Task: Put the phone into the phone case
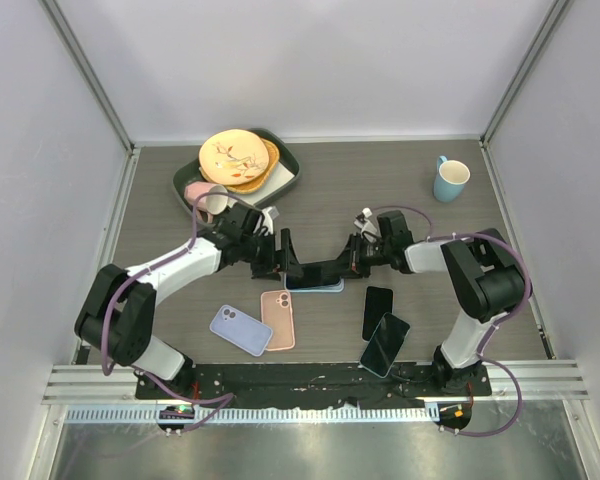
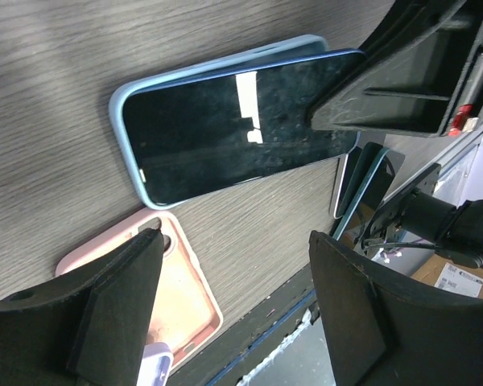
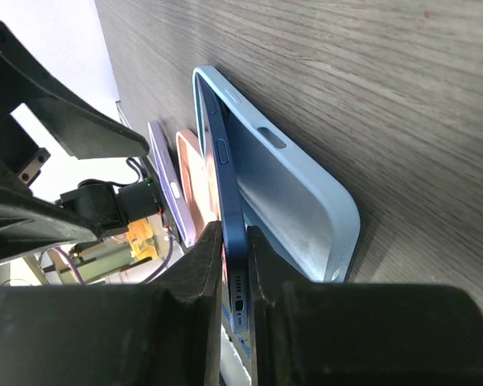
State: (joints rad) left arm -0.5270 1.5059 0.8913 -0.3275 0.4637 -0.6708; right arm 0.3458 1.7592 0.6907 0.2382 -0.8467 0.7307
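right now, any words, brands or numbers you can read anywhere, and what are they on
No text reads clearly in any view.
white sticker, lower right of the left wrist view: there is print, but it is too blurred to read.
phone: the screen is dark with only glare, no writing.
plate: a leaf drawing only, no words.

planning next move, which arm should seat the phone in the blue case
Right, probably: the right gripper is shut on the phone, already tilted into the light blue case. The left gripper hangs open, holding nothing.
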